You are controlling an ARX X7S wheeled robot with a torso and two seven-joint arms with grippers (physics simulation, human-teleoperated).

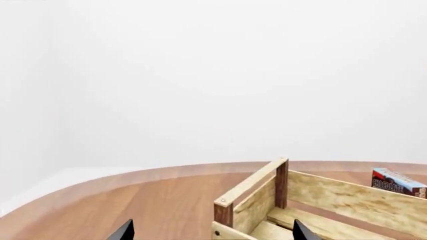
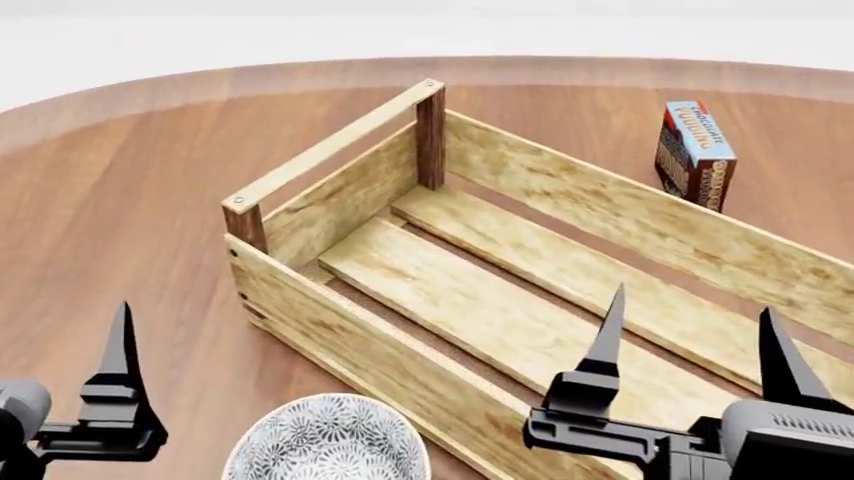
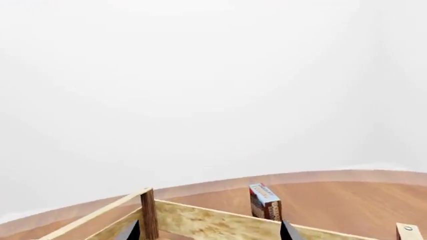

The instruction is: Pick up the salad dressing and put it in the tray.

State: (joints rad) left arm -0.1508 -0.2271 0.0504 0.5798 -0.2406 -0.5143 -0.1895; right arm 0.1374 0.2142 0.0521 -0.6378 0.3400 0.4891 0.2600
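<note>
The salad dressing bottle is not in any view. The tray (image 2: 334, 146) is a light-wood slatted crate with dark-brown corner posts, lying at an angle across the middle of the round table, with nothing in it. It also shows in the left wrist view (image 1: 248, 184) and the right wrist view (image 3: 213, 220). My left gripper (image 1: 212, 232) is open and empty, near the crate's near-left corner; one of its fingers (image 2: 122, 350) shows in the head view. My right gripper (image 2: 694, 345) is open and empty above the crate's near right part; it also shows in the right wrist view (image 3: 210, 231).
A red-and-blue upright carton (image 2: 694, 150) stands beyond the crate's far wall at the back right; it also shows in both wrist views (image 1: 398, 182) (image 3: 264, 201). A patterned white-grey bowl (image 2: 327, 442) sits at the front, against the crate's near wall. The wooden table (image 2: 120, 200) curves away at the back.
</note>
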